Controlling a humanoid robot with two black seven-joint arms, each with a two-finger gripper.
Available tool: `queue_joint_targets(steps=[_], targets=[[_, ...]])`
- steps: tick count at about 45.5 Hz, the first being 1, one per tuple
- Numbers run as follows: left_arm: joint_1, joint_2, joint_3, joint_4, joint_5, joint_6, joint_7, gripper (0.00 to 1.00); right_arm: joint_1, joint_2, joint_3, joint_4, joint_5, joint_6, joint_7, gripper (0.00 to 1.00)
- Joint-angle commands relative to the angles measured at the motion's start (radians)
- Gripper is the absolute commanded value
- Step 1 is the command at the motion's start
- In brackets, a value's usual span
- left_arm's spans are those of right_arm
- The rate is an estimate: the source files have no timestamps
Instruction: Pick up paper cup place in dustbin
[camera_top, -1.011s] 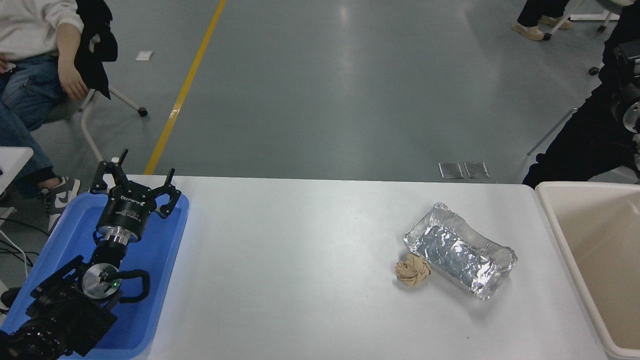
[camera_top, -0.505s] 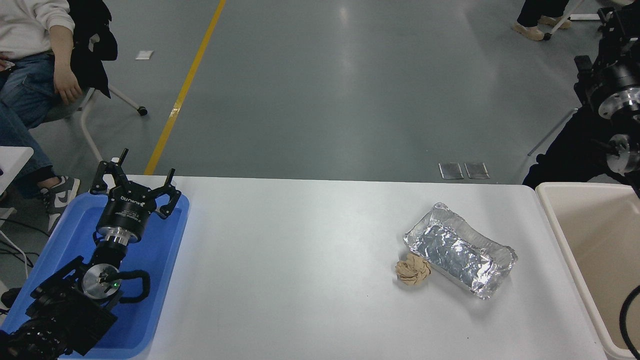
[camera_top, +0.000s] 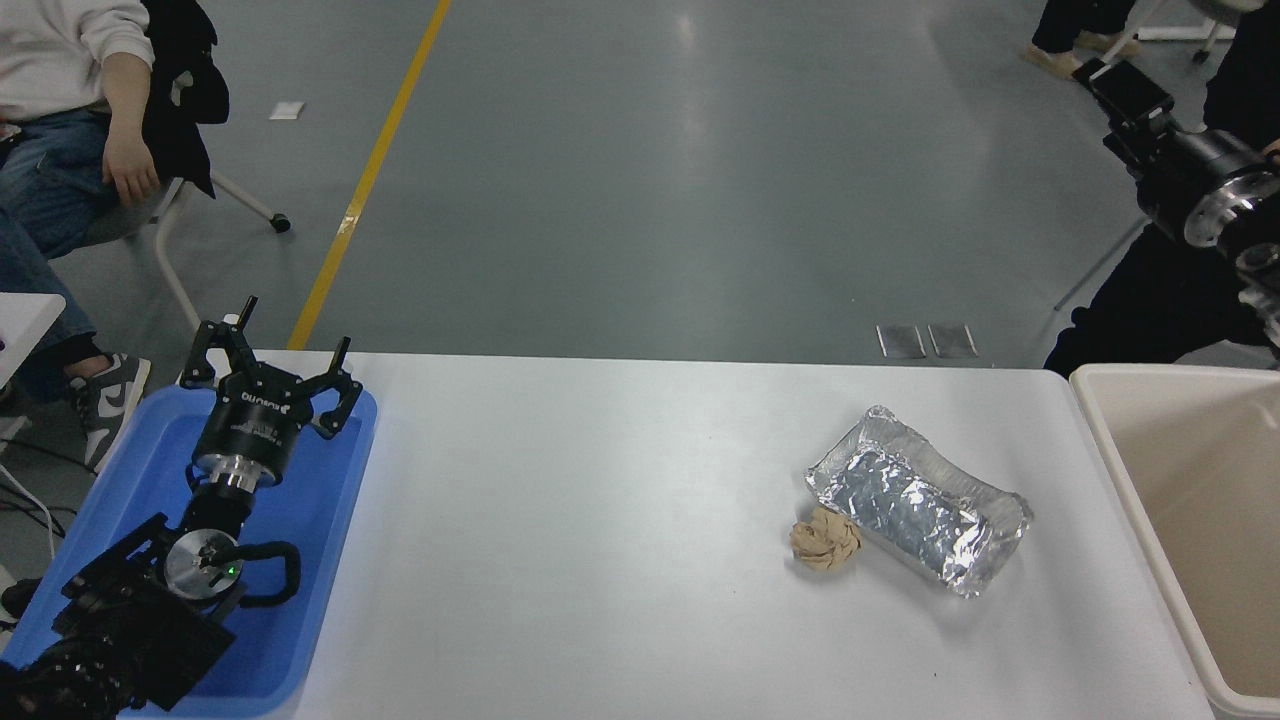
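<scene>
The paper cup is not in view. The dustbin (camera_top: 1180, 373), a large beige bin with a thick rim, stands at the table's right end, partly cut off by the picture's edge. My right gripper (camera_top: 1118, 88) is high at the upper right, beyond the bin's far corner, pointing up and left over the floor; I see nothing in it, and its jaws are too unclear to read. My left gripper (camera_top: 272, 345) is open and empty, parked over the blue tray (camera_top: 330, 520) at the lower left.
A crinkled silver foil tray (camera_top: 915, 510) lies right of the table's centre, with a crumpled brown paper ball (camera_top: 825, 545) touching its near-left corner. A person sits on a chair (camera_top: 190, 230) at the far left. Another person's legs stand at the top right.
My right arm has come into view at the upper right and swung up and left, away from the bin. The seated person's arm shifted a little. The things on the table have not moved.
</scene>
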Motion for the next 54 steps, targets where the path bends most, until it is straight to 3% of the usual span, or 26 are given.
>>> queue_joint_targets(steps=[1,14,25,54], targets=[[0.0,0.0,0.0,0.001,0.0,0.0,0.0,1.0,0.35,0.045,-0.585,0.178,-0.009,0.168,0.0,1.0],[0.0,0.0,0.0,0.001,0.0,0.0,0.0,1.0,0.577,0.18,-0.72,0.409,-0.006,0.458,-0.003,1.0],[0.0,0.0,0.0,-0.001,0.0,0.0,0.0,1.0,0.683,0.232,-0.72,0.518,0.026,0.711,-0.004,1.0],[0.0,0.0,0.0,0.001,0.0,0.0,0.0,1.0,0.715,0.226,-0.703,0.582,0.095,0.79,-0.006,1.0]])
